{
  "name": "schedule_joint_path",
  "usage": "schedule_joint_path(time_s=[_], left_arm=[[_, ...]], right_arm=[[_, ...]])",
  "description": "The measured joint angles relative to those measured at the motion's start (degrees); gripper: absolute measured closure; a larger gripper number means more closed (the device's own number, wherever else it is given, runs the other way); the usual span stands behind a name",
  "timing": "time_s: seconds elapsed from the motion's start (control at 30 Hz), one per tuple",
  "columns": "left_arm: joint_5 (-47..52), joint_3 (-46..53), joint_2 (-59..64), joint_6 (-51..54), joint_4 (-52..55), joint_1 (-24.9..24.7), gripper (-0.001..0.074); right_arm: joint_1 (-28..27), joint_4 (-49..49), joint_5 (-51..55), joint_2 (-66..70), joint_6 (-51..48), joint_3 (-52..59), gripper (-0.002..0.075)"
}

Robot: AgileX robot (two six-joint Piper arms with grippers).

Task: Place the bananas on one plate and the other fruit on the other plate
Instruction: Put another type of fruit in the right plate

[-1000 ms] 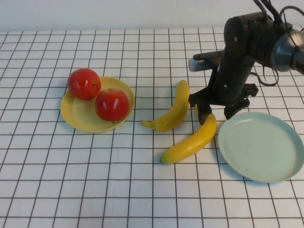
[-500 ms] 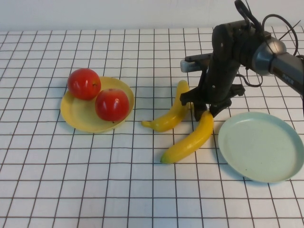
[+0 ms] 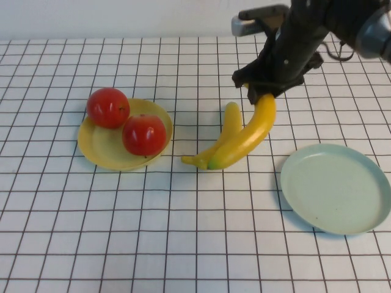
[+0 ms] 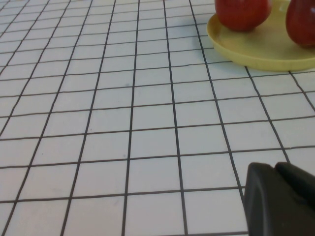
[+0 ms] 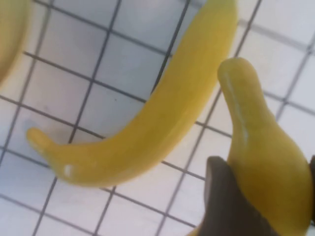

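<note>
banana (image 3: 247, 135) in right tool (image 3: 264, 93)

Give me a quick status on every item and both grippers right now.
Held banana: lifted, hanging from right gripper.
Other banana: lying on table.
Red fruits: both on yellow plate.
Blue-green plate: empty.
Right gripper: shut on banana.
Left gripper: low over table, parked.

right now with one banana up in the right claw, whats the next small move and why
Probably carry the held banana sideways over the pale blue-green plate, which is bare. The right claw grips its upper end; the left claw sits near the yellow plate.
</note>
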Motion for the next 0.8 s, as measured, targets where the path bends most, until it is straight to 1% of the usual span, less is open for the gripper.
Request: schedule_joint_path(time_s=[0.1,0.23,0.33,0.43,0.57,0.8], left_arm=[[0.00,0.00,0.00,0.00,0.00,0.00,0.0738],[0.00,0.00,0.00,0.00,0.00,0.00,0.0738],[0.00,0.00,0.00,0.00,0.00,0.00,0.0738],[0.00,0.00,0.00,0.00,0.00,0.00,0.0738],[0.00,0.00,0.00,0.00,0.00,0.00,0.0738],[0.00,0.00,0.00,0.00,0.00,0.00,0.0738]], right_arm=[[0.00,-2.15,0.00,-6.53,-2.47,3.44,0.0434],[-0.63,-7.33,0.00,-15.01,-5.49,14.59,0.0434],[-3.02,-8.93,0.12,-19.51,-8.46,23.17,0.0434],[-6.44,-9.67,0.37,-22.22,-10.98,28.98,0.0434],[-10.66,-9.80,0.48,-22.48,-12.45,30.98,0.0434],[-14.81,-7.80,-0.81,-16.54,-14.98,30.88,0.0434]])
